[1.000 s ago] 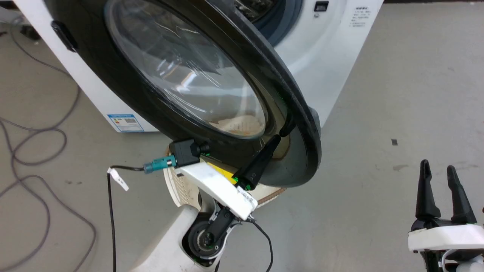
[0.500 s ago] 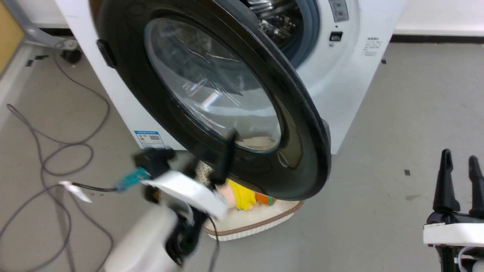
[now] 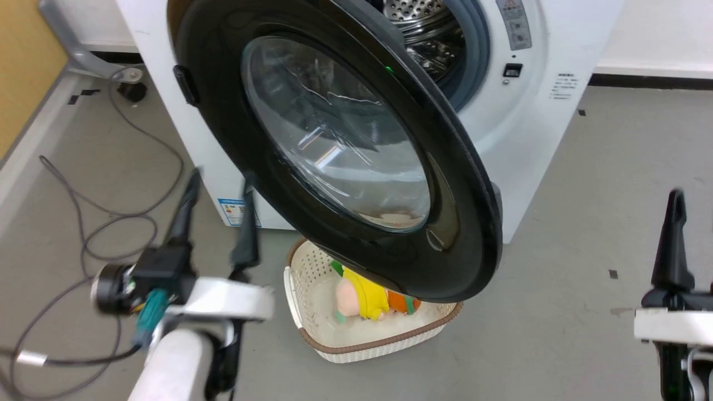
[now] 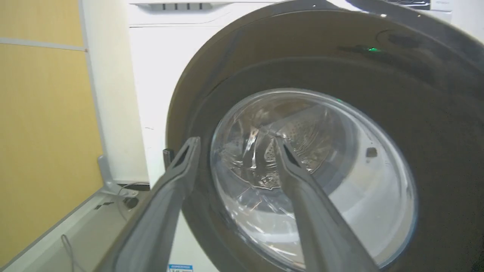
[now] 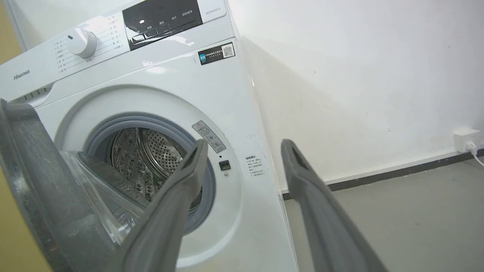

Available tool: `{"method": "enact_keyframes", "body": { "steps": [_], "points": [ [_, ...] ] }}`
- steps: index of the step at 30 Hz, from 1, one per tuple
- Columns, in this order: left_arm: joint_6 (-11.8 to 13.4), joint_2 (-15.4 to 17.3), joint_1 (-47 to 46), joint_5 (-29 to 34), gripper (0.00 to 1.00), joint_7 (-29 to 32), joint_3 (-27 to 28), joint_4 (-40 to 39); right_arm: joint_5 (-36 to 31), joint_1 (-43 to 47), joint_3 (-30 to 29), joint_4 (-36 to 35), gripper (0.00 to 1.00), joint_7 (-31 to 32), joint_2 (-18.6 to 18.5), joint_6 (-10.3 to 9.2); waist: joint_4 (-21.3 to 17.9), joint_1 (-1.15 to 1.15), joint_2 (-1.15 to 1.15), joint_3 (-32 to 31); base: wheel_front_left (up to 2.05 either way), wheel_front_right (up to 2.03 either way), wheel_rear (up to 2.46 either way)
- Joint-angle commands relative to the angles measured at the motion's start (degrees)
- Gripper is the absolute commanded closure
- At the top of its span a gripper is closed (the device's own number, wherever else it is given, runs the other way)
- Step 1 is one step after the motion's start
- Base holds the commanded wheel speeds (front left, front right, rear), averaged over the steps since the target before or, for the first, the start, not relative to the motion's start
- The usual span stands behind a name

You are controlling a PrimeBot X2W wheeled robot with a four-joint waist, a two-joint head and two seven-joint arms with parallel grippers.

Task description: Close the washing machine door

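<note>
Farthest out to the left gripper's [image 3: 221, 181] left, loose cables [image 3: 83, 223] lie on the grey floor below a yellow wall panel [image 3: 22, 67]. This gripper is empty with its fingers spread apart, pointing up toward the machine front. In its wrist view the left gripper [image 4: 237, 141] looks straight at the washing machine door [image 4: 314, 177], near it but apparently not touching. The washing machine door [image 3: 334, 145] stands just to the gripper's right and ahead of it. Its left edge sits close to the cabinet and its glossy black rim swings out to the right, well off the opening. Below the door, right of the gripper, a cream basket [image 3: 379, 348] holds a yellow-clad soft toy [image 3: 362, 292]. Beyond the door's free edge, the washing machine [image 3: 535, 111] shows its steel drum [image 3: 423, 33] uncovered. Far to the right, the right gripper [image 3: 677, 195] stands apart from everything, and its wrist view shows the right gripper [image 5: 245, 143] spread and empty. Judged from this, none of the closing is finished: the door must be swung across the opening and pressed until it latches.
</note>
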Motion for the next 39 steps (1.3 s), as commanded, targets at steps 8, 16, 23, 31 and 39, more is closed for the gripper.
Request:
{"method": "enact_keyframes", "body": {
  "steps": [8,16,23,31,39],
  "points": [
    [0.5,-0.1,7.5,3.7,0.0,-0.3,6.4,-1.0,-1.4,-5.3,4.1,-6.2,0.84,-0.2,0.0,0.3,1.6,0.0,0.0,0.0,0.0,0.0,0.0],
    [-1.5,-2.5,9.1,5.2,0.0,-0.3,9.0,-0.8,-1.8,-8.4,13.9,-12.6,1.0,-0.2,0.0,0.3,2.4,0.0,0.0,0.3,0.0,0.0,0.0],
    [-2.6,-4.0,9.3,6.4,0.0,-0.3,10.5,-1.0,-1.6,-9.2,23.5,-14.4,1.0,-0.2,-1.9,0.3,2.2,0.0,0.0,0.5,0.0,0.0,0.0],
    [-3.7,-5.1,9.4,8.1,0.0,-0.3,12.0,-1.4,-4.1,-7.8,36.9,-12.1,1.0,-0.2,-8.3,0.3,1.5,0.0,0.0,0.9,0.0,0.0,0.0],
    [-4.4,-6.0,8.8,9.2,0.0,-0.3,12.5,-1.6,-8.2,-5.9,45.2,-6.4,1.0,-0.2,-13.8,0.3,1.4,0.0,0.0,2.2,0.0,0.0,0.0]
  ]
}}
